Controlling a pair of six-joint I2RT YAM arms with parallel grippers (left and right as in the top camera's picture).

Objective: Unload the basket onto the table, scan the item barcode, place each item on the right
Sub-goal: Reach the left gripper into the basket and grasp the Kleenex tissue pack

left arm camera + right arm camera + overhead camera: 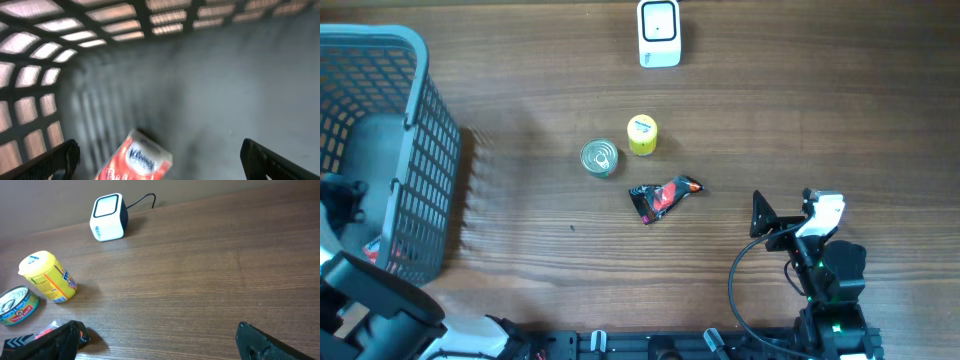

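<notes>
The left fingers (160, 145) stand spread as wide as they go and grip nothing. They hang inside the grey basket (420, 120), with the tissue pack (134, 159) lying between them, nearer the left-hand tip than the right. That pack looks like the item to be scanned, so the step in hand is probably the pick. It is a soft, plastic-wrapped block, red with white lettering, lying askew to the line between the tips. To do this well, turn the wrist until the tips face its two long flat sides, come down squarely, and close gently: the film is slick and the filling gives, so a hard pinch at a corner would likely crumple it or let it squirt out. Lift straight up, clear of the latticed plastic walls. No barcode shows from here, so which face to present cannot be told. The right fingers (160, 347) are likewise fully spread and empty, low over the wood-grain bench (840, 110). The scanner (106, 217), a white rounded cube with a pale window and a dark cable (142, 201), sits well ahead of them, toward their left tip. Nearer on that side stand a yellow cylindrical tub (47, 277) and a flat metal tin (17, 307), with a crinkled red-and-black snack packet (663, 196) closest to that tip.
</notes>
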